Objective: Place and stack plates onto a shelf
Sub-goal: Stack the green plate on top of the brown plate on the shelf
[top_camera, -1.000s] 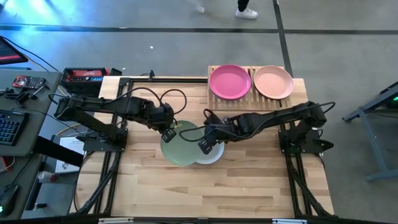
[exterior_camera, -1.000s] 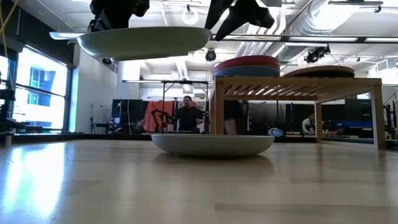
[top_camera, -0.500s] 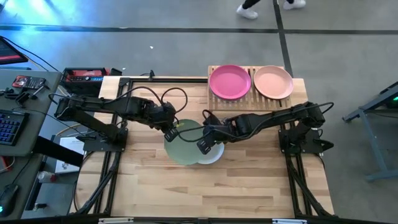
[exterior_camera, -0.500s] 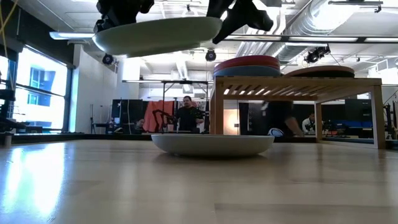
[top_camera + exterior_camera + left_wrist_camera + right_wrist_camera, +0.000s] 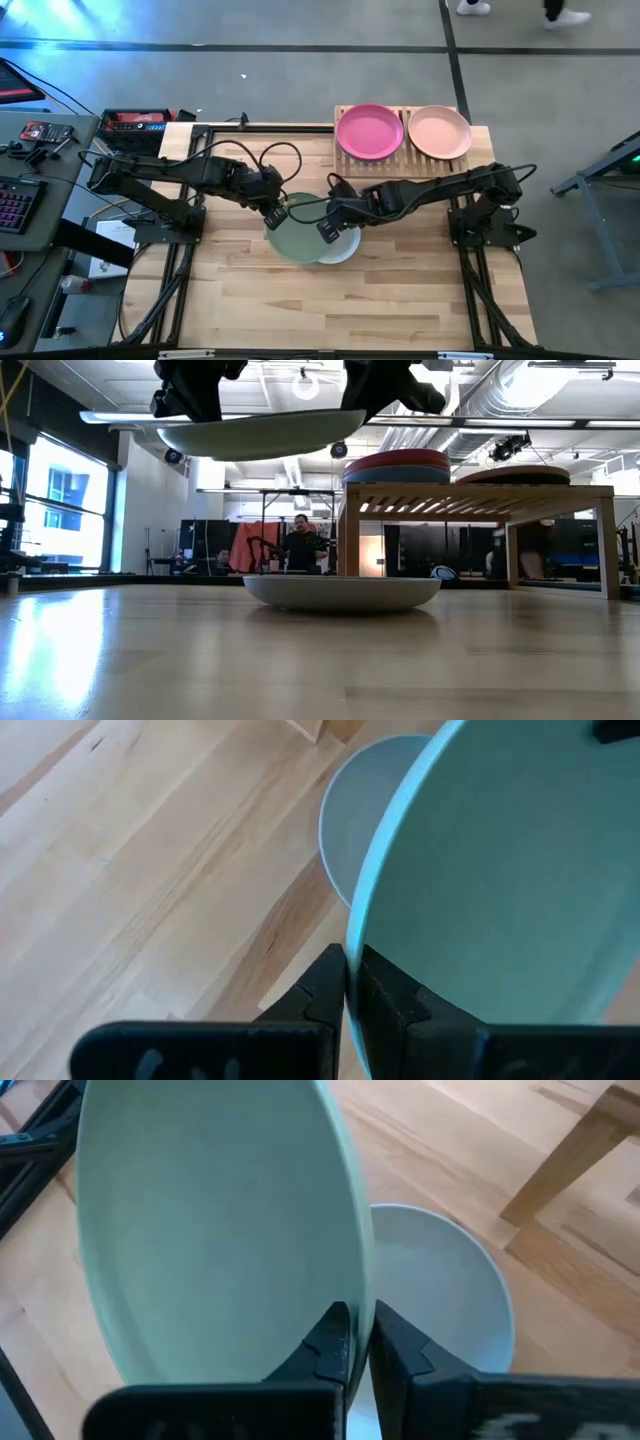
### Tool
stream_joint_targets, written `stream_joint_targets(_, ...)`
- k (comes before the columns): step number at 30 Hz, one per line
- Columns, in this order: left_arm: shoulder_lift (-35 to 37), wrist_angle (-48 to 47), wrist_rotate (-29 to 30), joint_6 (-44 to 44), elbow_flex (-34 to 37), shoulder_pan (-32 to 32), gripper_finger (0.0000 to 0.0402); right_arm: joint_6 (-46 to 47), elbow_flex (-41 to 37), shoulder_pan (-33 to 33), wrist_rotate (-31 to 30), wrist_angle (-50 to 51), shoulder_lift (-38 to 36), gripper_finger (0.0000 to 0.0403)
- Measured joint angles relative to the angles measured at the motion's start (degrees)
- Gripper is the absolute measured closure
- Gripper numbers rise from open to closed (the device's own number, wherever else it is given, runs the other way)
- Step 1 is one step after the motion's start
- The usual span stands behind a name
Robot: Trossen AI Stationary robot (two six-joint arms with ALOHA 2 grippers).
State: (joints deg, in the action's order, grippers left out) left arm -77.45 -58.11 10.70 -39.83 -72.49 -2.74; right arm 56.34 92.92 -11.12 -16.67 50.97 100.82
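The mint green plate is held above the white plate, clamped at opposite rims by the left gripper and right gripper; a handover seems in hand, so release by the left gripper would be called for before the shelf is approached.

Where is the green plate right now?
The round matte mint green plate hangs in the air mid-table in the high view, pinched between the left end effector and right end effector, above the off-white plate.

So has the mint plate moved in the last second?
Yes. In the low view the mint green plate has shifted right, toward the shelf, and its right edge sits a little lower.
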Motion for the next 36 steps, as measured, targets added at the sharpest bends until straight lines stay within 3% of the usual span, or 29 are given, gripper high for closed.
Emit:
stream_joint_targets(26,0.0,2.2,-4.1,2.0,0.0,0.1,0.0384,2.1,0.0,-0.2,0.9,0.2,-0.1,0.0403)
stream_joint_targets(36,-0.1,2.3,-4.7,-1.0,0.1,0.1,0.0384,2.1,0.0,-0.2,0.8,0.3,-0.1,0.0403)
